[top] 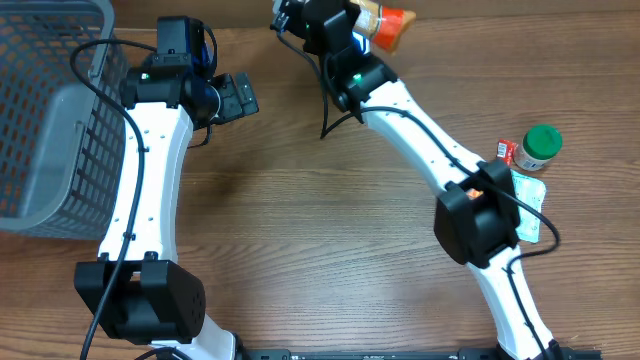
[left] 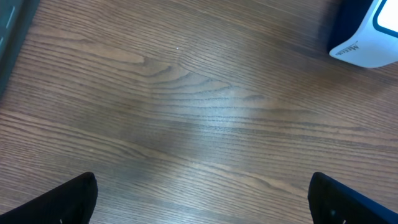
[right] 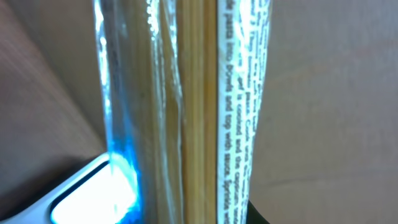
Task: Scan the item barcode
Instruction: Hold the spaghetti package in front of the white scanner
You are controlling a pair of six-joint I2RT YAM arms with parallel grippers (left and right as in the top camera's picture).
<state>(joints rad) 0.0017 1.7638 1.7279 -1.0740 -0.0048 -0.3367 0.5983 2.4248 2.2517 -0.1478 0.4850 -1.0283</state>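
Observation:
The item is a clear packet of spaghetti (top: pixel 385 25) with an orange end and a white printed label. My right gripper (top: pixel 343 24) is shut on it at the far edge of the table. In the right wrist view the packet (right: pixel 186 106) stands upright and fills the middle, with my right gripper (right: pixel 199 219) closed on its lower end. A white scanner (right: pixel 84 199) glows blue just left of the packet. The scanner (left: pixel 368 34) also shows at the top right of the left wrist view. My left gripper (top: pixel 238 97) (left: pixel 202 199) hangs open over bare wood, holding nothing.
A grey mesh basket (top: pixel 50 120) fills the far left of the table. At the right edge lie a green-capped bottle (top: pixel 541 145) and a flat white and green packet (top: pixel 530 200), partly under the right arm.

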